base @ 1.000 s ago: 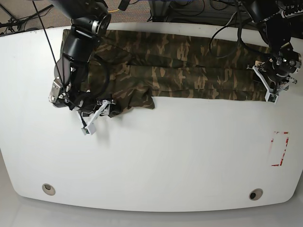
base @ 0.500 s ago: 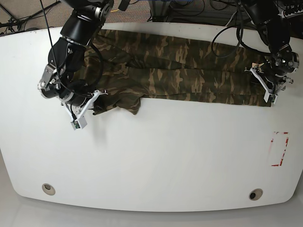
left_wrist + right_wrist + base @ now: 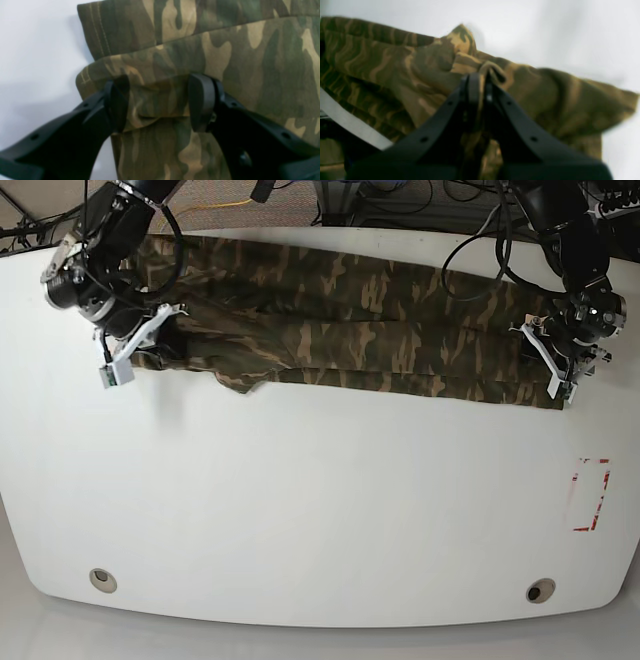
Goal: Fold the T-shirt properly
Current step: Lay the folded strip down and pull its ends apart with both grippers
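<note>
The camouflage T-shirt (image 3: 350, 330) lies as a long folded band across the far side of the white table (image 3: 320, 510). My right gripper (image 3: 150, 340) is at the band's left end, shut on a pinch of the T-shirt (image 3: 395, 65); its jaws (image 3: 480, 82) meet on the fabric. My left gripper (image 3: 557, 375) is at the band's right end. In the left wrist view its fingers (image 3: 202, 102) stand apart with the T-shirt (image 3: 250, 62) lying nearly flat beneath them.
A red-marked rectangle (image 3: 590, 495) is on the table near the right edge. Two round holes (image 3: 101, 579) (image 3: 540, 590) sit near the front corners. Cables and equipment lie behind the far edge.
My right gripper has pulled the shirt's left end to the left and toward the far edge, and the bunched flap has stretched into a straighter band. My left gripper has barely moved.
</note>
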Controlling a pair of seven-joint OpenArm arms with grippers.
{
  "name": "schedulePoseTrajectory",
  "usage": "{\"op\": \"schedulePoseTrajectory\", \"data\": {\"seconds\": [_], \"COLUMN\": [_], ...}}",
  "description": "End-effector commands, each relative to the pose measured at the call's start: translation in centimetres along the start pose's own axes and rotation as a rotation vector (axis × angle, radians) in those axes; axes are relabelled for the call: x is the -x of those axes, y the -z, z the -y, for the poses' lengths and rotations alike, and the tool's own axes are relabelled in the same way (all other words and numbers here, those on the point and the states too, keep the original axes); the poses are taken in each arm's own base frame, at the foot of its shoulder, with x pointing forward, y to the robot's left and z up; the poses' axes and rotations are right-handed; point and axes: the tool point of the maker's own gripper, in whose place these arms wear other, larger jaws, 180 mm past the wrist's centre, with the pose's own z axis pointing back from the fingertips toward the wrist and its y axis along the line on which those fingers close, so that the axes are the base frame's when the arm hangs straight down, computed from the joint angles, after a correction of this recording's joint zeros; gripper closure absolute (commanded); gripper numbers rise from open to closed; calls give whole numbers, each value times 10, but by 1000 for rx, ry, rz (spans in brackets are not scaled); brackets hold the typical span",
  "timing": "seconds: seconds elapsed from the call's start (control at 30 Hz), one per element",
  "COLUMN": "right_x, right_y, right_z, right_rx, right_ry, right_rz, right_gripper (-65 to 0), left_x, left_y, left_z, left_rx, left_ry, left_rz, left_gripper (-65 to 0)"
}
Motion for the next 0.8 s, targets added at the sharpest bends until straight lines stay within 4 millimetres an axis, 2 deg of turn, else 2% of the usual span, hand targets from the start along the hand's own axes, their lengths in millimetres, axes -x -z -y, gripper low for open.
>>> {"op": "schedulePoseTrajectory", "data": {"seconds": [0.0, 0.13, 0.2, 0.3, 0.4, 0.5, 0.6, 0.77], "right_x": [-5, 6, 15, 28, 32, 43, 50, 68], "right_y": [-14, -21, -24, -27, -30, -33, -41, -65], "right_z": [1, 0, 0, 1, 3, 5, 19, 56], "right_rx": [-7, -24, -21, -15, -9, 1, 43, 212], "right_ry": [-3, 31, 44, 58, 55, 67, 110, 140], "right_rz": [47, 50, 36, 5, -10, -36, -28, -77], "right_gripper": [0, 0, -8, -89, -152, -160, -165, -166], "left_x": [12, 23, 24, 25, 25, 25, 25, 23], "left_y": [-1, 5, 4, 4, 4, 4, 3, 3], "left_z": [-5, -2, -8, -9, -9, -10, -10, -10], "left_rx": [-16, 3, -5, -5, -5, -9, -9, -11], "left_ry": [22, 6, 10, 11, 11, 9, 7, 11], "left_rz": [-63, -91, -96, -99, -99, -99, -98, -91], "left_gripper": [-344, -344, -344, -344, -344, -344, -344, -344]}}
